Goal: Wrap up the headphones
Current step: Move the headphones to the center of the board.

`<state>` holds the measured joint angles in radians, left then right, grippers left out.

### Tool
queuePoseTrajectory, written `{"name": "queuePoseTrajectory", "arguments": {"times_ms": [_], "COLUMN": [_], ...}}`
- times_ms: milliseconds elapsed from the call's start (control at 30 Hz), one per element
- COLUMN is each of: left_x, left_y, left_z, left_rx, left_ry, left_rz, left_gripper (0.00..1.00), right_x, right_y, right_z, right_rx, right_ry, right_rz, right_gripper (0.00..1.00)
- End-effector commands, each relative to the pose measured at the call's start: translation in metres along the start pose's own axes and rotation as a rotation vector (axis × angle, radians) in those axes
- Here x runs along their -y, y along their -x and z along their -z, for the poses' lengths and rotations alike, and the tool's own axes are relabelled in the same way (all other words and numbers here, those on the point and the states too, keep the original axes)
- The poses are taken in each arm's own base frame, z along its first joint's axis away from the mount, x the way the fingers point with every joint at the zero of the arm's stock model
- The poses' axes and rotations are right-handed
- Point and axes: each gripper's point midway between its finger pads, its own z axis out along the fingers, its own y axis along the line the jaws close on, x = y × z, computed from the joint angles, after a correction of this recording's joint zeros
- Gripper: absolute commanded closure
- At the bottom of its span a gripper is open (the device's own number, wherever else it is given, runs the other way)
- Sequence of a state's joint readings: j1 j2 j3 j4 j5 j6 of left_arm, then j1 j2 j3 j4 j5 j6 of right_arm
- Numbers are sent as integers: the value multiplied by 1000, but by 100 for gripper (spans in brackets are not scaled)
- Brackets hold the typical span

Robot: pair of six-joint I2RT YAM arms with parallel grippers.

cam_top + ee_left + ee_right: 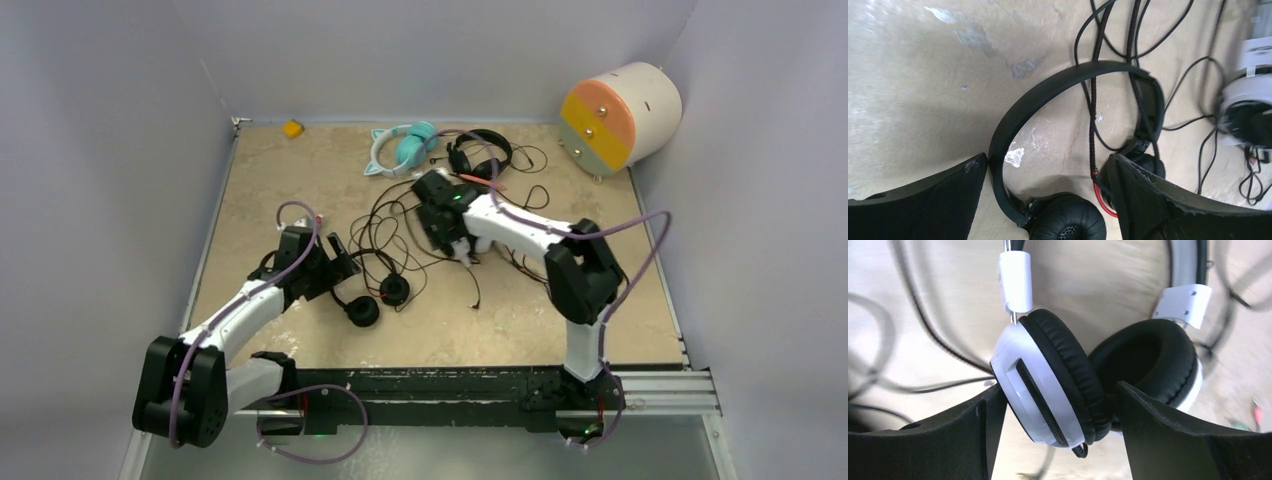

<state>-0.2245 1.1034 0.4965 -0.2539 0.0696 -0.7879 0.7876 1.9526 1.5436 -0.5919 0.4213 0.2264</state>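
Observation:
My right gripper (1058, 392) is shut on one ear cup of the white-and-black headphones (1023, 370) and holds it just above the table. In the top view this gripper (447, 235) is at mid-table and hides most of that headset. My left gripper (1048, 200) is open and low over the all-black headphones (1048, 95), its fingers either side of one ear cup (1068, 225). A red bit of cable (1100, 200) lies beside that cup. From above, that headset (375, 300) lies right of the left gripper (335, 262). The teal cat-ear headphones (405, 148) and another black headset (480, 152) lie at the back.
Thin black cables (400, 225) sprawl tangled between the two grippers. A thin red stick (483, 181) lies near the back black headset. A cream, orange and green drum (620, 115) sits at the back right, and a small yellow object (292, 128) at the back left. Walls enclose the table.

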Motion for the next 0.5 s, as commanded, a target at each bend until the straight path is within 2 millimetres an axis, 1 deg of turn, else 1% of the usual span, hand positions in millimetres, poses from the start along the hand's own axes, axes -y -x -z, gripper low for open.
{"name": "queuePoseTrajectory", "arguments": {"times_ms": [0,33,67,100,167,200,233,300,333,400,467], "left_x": [11,10,10,10,13,13,13,11,13,20,26], "left_y": [-13,-15,-18,-21,-25,-29,-33,-42,-50,-69,-93], "left_z": [-9,-11,-13,-15,-16,-16,-16,-12,-10,-5,-1], "left_rx": [-79,-95,-111,-124,-146,-160,-170,-202,-219,-251,-291], "left_ry": [-78,-75,-74,-74,-80,-73,-60,-9,8,15,4], "left_rz": [-46,-44,-42,-42,-47,-50,-50,-47,-55,-64,-57], "left_gripper": [13,13,13,13,14,14,14,15,16,16,18], "right_x": [117,122,124,122,97,82,71,48,36,10,-15], "right_y": [-8,-5,1,8,16,19,22,19,14,0,-15], "right_z": [28,34,41,47,58,64,69,77,80,81,82], "right_rx": [35,54,86,119,169,196,226,239,223,172,129], "right_ry": [-249,-246,-237,-209,-71,4,38,79,94,121,170], "right_rz": [-230,-246,-254,-247,-225,-198,-178,-140,-114,-67,-47], "right_gripper": [19,19,18,18,17,17,16,15,15,15,15]}}
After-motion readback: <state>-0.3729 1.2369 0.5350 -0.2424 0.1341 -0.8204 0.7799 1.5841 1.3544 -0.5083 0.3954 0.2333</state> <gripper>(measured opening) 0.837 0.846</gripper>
